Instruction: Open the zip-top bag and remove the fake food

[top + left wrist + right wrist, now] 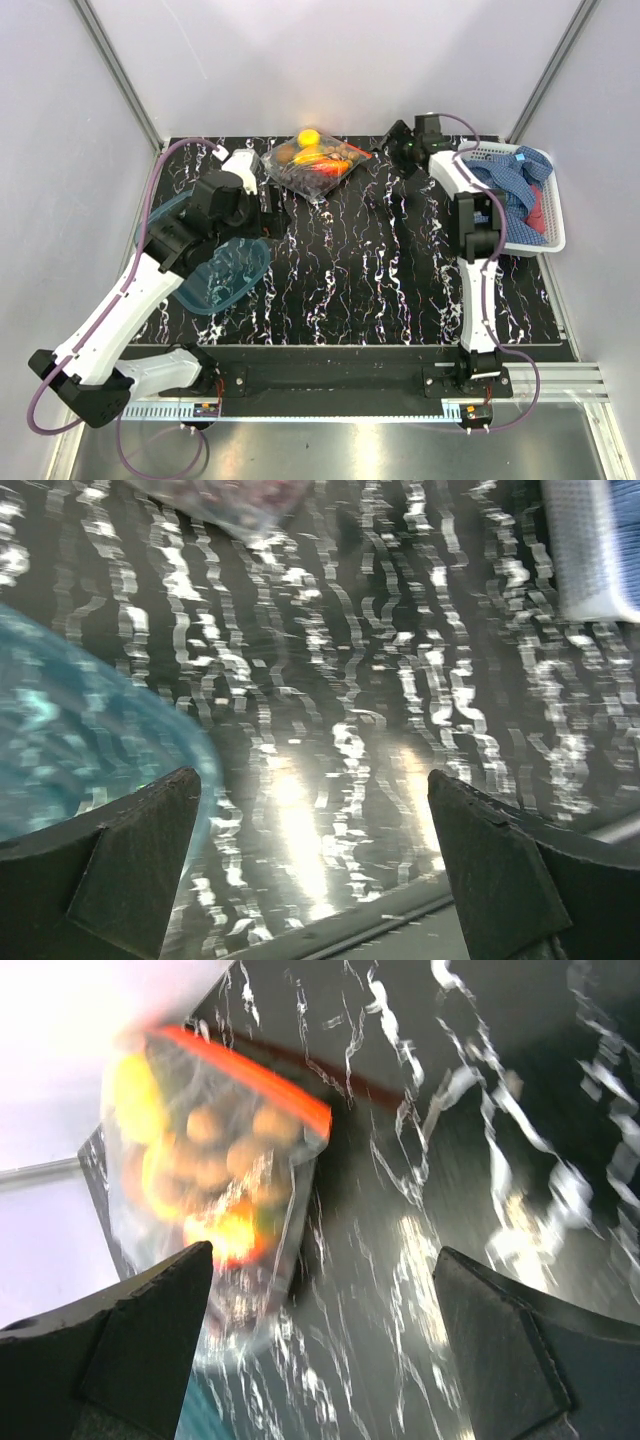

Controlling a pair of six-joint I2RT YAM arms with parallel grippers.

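Observation:
The zip-top bag (315, 162) lies at the back centre of the table, clear plastic with an orange-red zip strip (250, 1070). The fake food (310, 150) is inside it: a yellow fruit, orange pieces and small tan balls (215, 1150). My left gripper (272, 205) is open and empty, just left of the bag and near its front corner (230, 505). In the left wrist view, only table shows between its fingertips (310, 780). My right gripper (388, 148) is open and empty, just right of the bag. In the right wrist view (322, 1252), the bag (200, 1190) lies ahead by the left finger.
A blue translucent tub (225, 275) lies on the table at front left, under the left arm, and shows in the left wrist view (80, 750). A white basket (548, 225) holding a blue checked cloth (510, 180) stands at the right edge. Grey walls close in the back and sides.

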